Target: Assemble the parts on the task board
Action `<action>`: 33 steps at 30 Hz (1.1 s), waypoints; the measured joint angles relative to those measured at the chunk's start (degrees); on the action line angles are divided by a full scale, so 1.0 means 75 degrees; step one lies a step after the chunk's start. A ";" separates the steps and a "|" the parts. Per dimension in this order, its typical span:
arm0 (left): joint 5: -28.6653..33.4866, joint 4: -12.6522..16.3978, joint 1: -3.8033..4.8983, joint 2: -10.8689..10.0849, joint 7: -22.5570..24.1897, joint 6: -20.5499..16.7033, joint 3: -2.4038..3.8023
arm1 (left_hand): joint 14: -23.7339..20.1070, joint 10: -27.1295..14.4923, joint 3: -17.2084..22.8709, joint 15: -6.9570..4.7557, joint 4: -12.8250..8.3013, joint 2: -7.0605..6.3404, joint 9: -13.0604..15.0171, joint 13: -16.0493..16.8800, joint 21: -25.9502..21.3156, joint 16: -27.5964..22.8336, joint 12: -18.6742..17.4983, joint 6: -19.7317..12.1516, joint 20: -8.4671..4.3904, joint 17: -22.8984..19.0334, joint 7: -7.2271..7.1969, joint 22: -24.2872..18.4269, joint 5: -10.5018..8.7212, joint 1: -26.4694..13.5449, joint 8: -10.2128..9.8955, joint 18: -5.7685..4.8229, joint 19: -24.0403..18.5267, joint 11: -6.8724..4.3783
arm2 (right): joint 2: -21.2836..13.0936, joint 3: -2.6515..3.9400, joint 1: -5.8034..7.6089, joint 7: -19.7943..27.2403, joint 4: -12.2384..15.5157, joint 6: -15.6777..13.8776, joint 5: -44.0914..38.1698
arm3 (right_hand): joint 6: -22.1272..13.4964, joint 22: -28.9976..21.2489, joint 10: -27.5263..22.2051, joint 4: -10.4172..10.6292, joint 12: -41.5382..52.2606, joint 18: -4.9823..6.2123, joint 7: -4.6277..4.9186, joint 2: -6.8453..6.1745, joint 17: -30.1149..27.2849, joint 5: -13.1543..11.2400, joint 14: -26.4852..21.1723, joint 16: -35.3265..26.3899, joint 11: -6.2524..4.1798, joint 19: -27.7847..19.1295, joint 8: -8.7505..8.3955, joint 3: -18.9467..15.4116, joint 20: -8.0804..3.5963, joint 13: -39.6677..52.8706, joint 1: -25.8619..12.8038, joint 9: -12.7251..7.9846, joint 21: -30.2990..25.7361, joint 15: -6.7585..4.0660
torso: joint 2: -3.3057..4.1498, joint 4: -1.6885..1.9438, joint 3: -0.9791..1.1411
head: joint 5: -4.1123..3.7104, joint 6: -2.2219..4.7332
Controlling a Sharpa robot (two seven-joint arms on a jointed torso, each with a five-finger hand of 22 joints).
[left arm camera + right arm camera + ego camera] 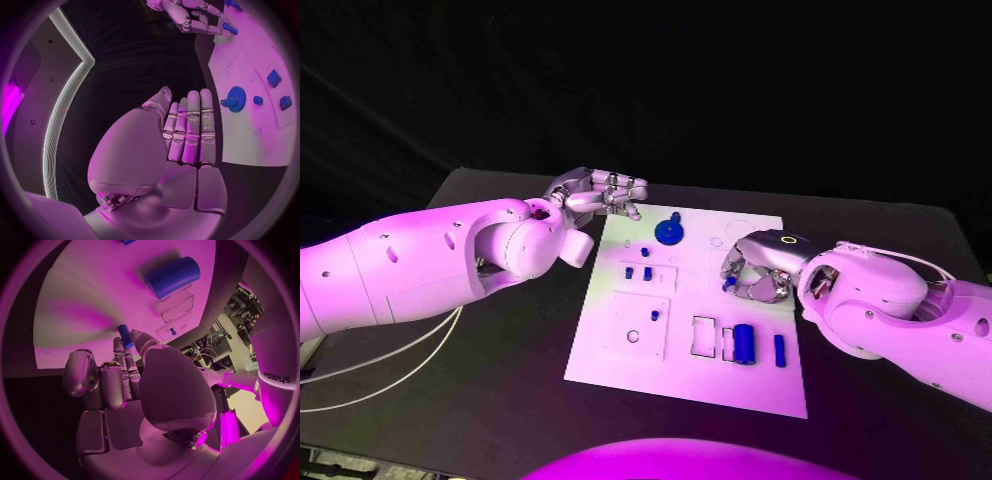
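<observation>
The white task board [678, 385] lies in the middle of the table. My right hand [762, 266] hovers over its right side and pinches a small blue peg [730, 285] between thumb and fingertips; the right wrist view shows the peg [125, 335] just above the board [81, 295]. My left hand [597, 192] is at the board's far left corner, its fingers [190, 130] stretched out and holding nothing. A blue gear [671, 232] stands near the far edge. Two small blue blocks [638, 271] sit left of centre. A blue cylinder [744, 343] and a thin blue bar [779, 350] lie near the front right.
White cables [387, 360] trail off the table's left edge. The black table [488, 390] extends around the board on all sides. In the left wrist view the gear [236, 97] and a small peg [258, 100] stand beside my left hand's fingertips.
</observation>
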 measured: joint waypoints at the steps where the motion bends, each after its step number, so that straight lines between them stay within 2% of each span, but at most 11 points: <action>1: 0.0000 0.0001 0.0000 -0.0001 -0.0001 0.0000 0.0000 | 0.0000 0.0000 0.0000 0.0000 0.0000 0.0000 0.0000 0.0000 0.0000 0.0000 0.0000 0.0000 0.0000 0.0000 0.0000 0.0000 0.0000 0.0000 0.0000 0.0000 0.0000 0.0000 | 0.0002 -0.0001 -0.0002 0.0000 -0.0015 0.0003 0.0000 | 0.0000 0.0000 0.0017 0.0010 0.0028 0.0000 0.0000 0.0000 0.0000 0.0000 0.0000 0.0000 0.0005 0.0000 0.0004 0.0028 0.0000 -0.0003 0.0000 0.0000 0.0000 0.0000 | 0.0000 0.0000 0.0000 | 0.0000 -0.0001; 16: 0.0000 0.0006 0.0000 -0.0002 -0.0041 0.0003 0.0000 | 0.0000 -0.0027 0.0021 0.0000 -0.0021 0.0040 0.0000 0.0000 0.0000 0.0000 0.0031 0.0000 0.0028 -0.0007 0.0000 -0.0007 0.0000 0.0040 0.0000 0.0001 0.0028 -0.0027 | 0.0071 -0.0007 -0.0045 -0.0005 -0.0155 0.0044 -0.0046 | 0.0132 -0.0001 0.0165 -0.0009 0.0060 0.0000 0.0004 0.0030 -0.0013 -0.0030 0.0000 0.0000 -0.0029 0.0027 0.0029 0.0223 -0.0028 -0.0042 0.0030 -0.0001 -0.0001 0.0000 | -0.0003 -0.0001 0.0001 | -0.0007 -0.0026; 20: 0.0000 0.0009 0.0000 -0.0002 -0.0049 0.0004 0.0000 | 0.0000 -0.0027 0.0021 0.0000 -0.0021 0.0040 0.0000 0.0005 0.0000 0.0000 0.0031 0.0000 0.0028 -0.0007 0.0000 -0.0007 0.0000 0.0040 0.0000 0.0001 0.0028 -0.0027 | 0.0073 -0.0007 -0.0062 0.0001 -0.0123 0.0009 -0.0027 | 0.0262 0.0005 0.0336 -0.0012 0.0117 -0.0001 -0.0040 0.0061 0.0046 -0.0032 0.0004 0.0052 -0.0063 0.0125 0.0091 0.0323 -0.0042 -0.0043 0.0060 0.0005 0.0169 -0.0050 | -0.0003 -0.0001 0.0001 | -0.0008 -0.0037; 23: -0.0001 0.0012 0.0000 -0.0003 -0.0053 0.0005 0.0000 | 0.0000 -0.0027 0.0021 0.0000 -0.0021 0.0040 0.0001 0.0005 0.0000 0.0000 0.0031 0.0000 0.0028 -0.0007 0.0000 -0.0006 0.0000 0.0040 0.0000 0.0001 0.0028 -0.0027 | 0.0071 -0.0008 -0.0068 0.0002 -0.0100 -0.0079 -0.0014 | 0.0392 0.0005 0.0478 -0.0032 0.0174 -0.0001 -0.0063 0.0091 0.0103 -0.0066 0.0021 0.0075 -0.0125 0.0165 0.0151 0.0410 -0.0082 -0.0049 0.0092 0.0025 0.0298 -0.0088 | -0.0003 -0.0001 0.0001 | -0.0011 -0.0048; 27: -0.0001 0.0014 0.0000 -0.0006 -0.0056 0.0006 0.0000 | 0.0000 -0.0027 0.0021 0.0000 -0.0021 0.0040 0.0001 0.0004 0.0000 0.0000 0.0031 0.0000 0.0028 -0.0007 0.0000 -0.0006 0.0000 0.0040 0.0000 0.0001 0.0028 -0.0027 | 0.0050 -0.0009 -0.0074 0.0000 -0.0086 -0.0236 -0.0005 | 0.0508 0.0005 0.0608 -0.0077 0.0179 -0.0001 -0.0106 0.0131 0.0156 -0.0286 0.0009 0.0112 -0.0170 0.0206 0.0197 0.0537 -0.0123 -0.0028 0.0133 0.0037 0.0384 -0.0121 | -0.0003 0.0003 0.0001 | -0.0012 -0.0056; 33: -0.0001 0.0015 0.0000 -0.0009 -0.0063 0.0010 0.0000 | 0.0000 -0.0027 0.0021 0.0000 -0.0021 0.0040 0.0001 0.0004 0.0000 0.0000 0.0031 0.0000 0.0028 -0.0006 0.0000 -0.0006 0.0000 0.0040 0.0000 0.0001 0.0028 -0.0027 | -0.0033 -0.0021 -0.0097 -0.0040 -0.0027 -0.0558 0.0000 | 0.0515 0.0004 0.0616 -0.0086 0.0179 -0.0001 -0.0108 0.0168 0.0163 -0.0314 0.0026 0.0118 -0.0177 0.0234 0.0229 0.0587 -0.0151 -0.0020 0.0172 0.0037 0.0436 -0.0137 | -0.0003 0.0003 -0.0001 | -0.0009 -0.0068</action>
